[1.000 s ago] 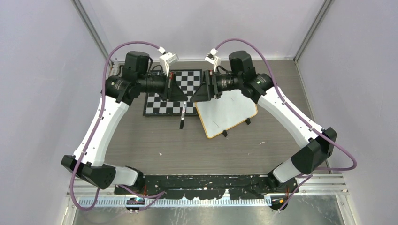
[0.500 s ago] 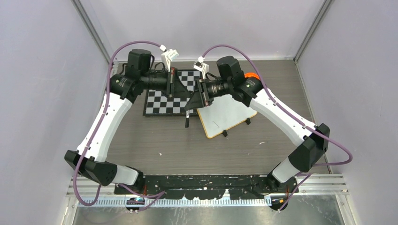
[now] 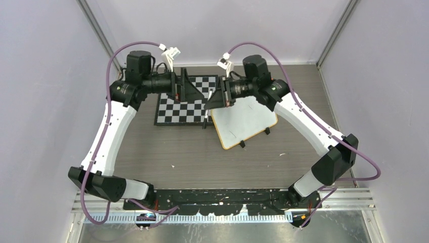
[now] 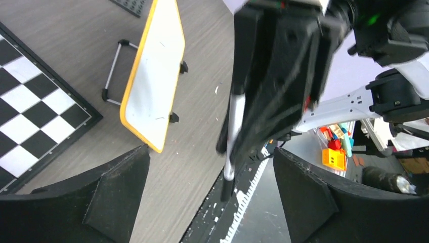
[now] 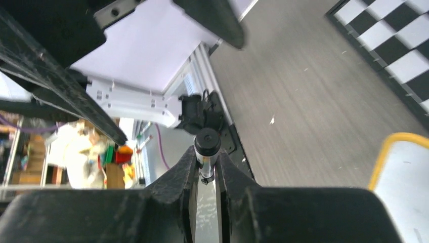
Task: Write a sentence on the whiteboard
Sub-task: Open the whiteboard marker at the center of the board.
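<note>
Here, a grey wood-look worktop (image 3: pixel 202 157) sits inside pale purple walls (image 3: pixel 45 76). A black-and-white chessboard (image 3: pixel 177 114) lies flat on it. The whiteboard (image 3: pixel 248 124), with its yellow-orange rim, rests just right of the chessboard, turned a bit crooked. It has a few tiny marks, too small to read. The right hand (image 5: pixel 207 169) is squeezed tight on a silver marker (image 3: pixel 206 119) with a black end, which hangs at the chessboard's right edge. The left hand (image 3: pixel 188 92) is above the chessboard, spread wide. It holds nothing and does not touch the marker.
</note>
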Robot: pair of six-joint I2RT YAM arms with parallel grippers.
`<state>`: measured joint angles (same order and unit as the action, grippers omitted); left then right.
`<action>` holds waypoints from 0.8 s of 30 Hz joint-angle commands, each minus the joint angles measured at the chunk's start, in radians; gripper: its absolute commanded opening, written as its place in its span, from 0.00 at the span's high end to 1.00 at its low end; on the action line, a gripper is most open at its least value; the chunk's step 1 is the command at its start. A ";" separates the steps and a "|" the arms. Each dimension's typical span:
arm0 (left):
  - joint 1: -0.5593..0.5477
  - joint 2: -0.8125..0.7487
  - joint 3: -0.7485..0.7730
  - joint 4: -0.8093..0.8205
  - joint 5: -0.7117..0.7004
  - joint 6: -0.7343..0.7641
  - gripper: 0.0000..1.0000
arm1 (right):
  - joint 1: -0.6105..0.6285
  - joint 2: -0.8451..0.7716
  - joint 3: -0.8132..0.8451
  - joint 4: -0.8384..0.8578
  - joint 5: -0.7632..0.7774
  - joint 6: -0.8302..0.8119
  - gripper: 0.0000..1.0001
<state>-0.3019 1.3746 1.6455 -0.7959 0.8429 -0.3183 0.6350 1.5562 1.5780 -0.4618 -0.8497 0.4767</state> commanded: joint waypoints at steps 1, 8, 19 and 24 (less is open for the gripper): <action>0.033 -0.060 -0.034 0.113 0.057 -0.022 0.06 | -0.096 -0.048 0.033 0.126 0.016 0.093 1.00; -0.017 -0.055 -0.186 0.323 0.167 -0.163 0.11 | -0.147 -0.047 -0.002 0.376 0.012 0.373 1.00; -0.075 -0.044 -0.323 0.686 0.337 -0.479 0.57 | -0.150 -0.061 -0.086 0.624 -0.054 0.542 1.00; -0.074 -0.047 -0.305 0.613 0.330 -0.403 0.98 | -0.154 -0.065 -0.095 0.634 -0.079 0.544 1.00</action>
<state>-0.3759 1.3628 1.3117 -0.2192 1.1435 -0.7376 0.4824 1.5467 1.4864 0.0769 -0.8799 0.9817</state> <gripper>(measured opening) 0.157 0.201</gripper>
